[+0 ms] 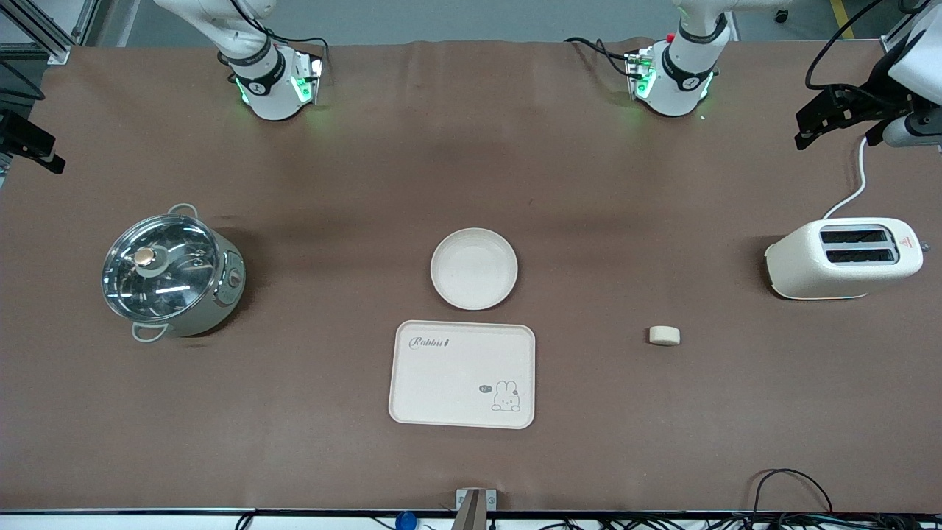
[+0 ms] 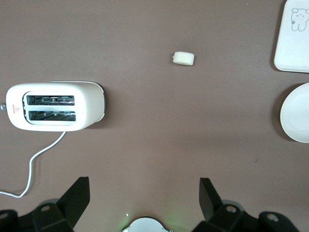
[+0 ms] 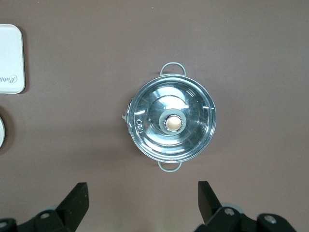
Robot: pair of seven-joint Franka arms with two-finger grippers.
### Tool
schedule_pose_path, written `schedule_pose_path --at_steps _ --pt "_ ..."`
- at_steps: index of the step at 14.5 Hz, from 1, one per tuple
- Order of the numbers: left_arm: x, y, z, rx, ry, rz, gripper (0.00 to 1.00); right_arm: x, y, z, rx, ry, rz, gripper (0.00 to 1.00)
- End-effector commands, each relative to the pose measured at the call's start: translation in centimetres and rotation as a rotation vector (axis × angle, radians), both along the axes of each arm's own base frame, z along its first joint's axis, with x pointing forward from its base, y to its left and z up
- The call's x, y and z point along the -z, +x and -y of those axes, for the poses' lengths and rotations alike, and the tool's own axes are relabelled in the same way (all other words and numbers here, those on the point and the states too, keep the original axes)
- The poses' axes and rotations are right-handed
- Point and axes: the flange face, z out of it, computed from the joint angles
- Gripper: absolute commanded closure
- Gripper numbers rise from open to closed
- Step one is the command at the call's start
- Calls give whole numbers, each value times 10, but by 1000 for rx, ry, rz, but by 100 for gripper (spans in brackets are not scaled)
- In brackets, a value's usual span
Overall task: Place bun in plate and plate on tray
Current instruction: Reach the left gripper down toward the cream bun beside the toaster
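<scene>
The bun point(image 1: 664, 336) lies on the tabletop point(image 1: 589, 184) toward the left arm's end, apart from every other item. It sits nearer the front camera than the toaster point(image 1: 846, 258) and well apart from the plate point(image 1: 474, 268) and the tray point(image 1: 462, 374), which occupy the middle of the tabletop. The plate is empty and stands just beside the tray, farther from the front camera than it, not touching it.

The left hand point(image 2: 145, 193) is raised over the strip of tabletop in front of its own base, fingers spread wide, holding nothing. In the left wrist view the bun point(image 2: 183, 58) lies well ahead of the open fingers, with the toaster point(image 2: 55, 106) off to one side and the plate rim point(image 2: 294, 121) and a tray corner point(image 2: 292, 43) at the frame edge.

The right hand point(image 3: 142, 193) is raised over the pot point(image 3: 171, 121) at the right arm's end, fingers also wide and empty. This arm waits.

Judgement: the left arm is clearly the nearer one to the bun. The bun rests on its curved side, its axis running roughly along the tabletop's length, so the fingers should probably close across the two flat ends or across the curved flanks.
</scene>
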Motion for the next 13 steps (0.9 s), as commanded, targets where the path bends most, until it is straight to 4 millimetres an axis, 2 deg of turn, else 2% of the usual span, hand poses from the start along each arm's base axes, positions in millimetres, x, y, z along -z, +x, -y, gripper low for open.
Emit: schedule_pose_path --at_steps 1,3,7,8,11,13 --pt "-7 2 0 17 -12 6 0 -1 -1 5 -2 -3 -3 0" --pt "-7 2 2 4 -10 6 0 -1 -1 4 -2 -2 -3 0" --pt "30 30 5 -3 -10 -41 0 3 0 4 0 15 -8 0" --pt "34 35 5 -23 -9 -21 0 4 1 4 0 16 -8 0" --pt "73 66 12 -152 -10 -27 0 12 4 5 2 22 -17 0" --pt "114 91 20 -262 -10 -41 0 22 8 1 3 68 -31 0"
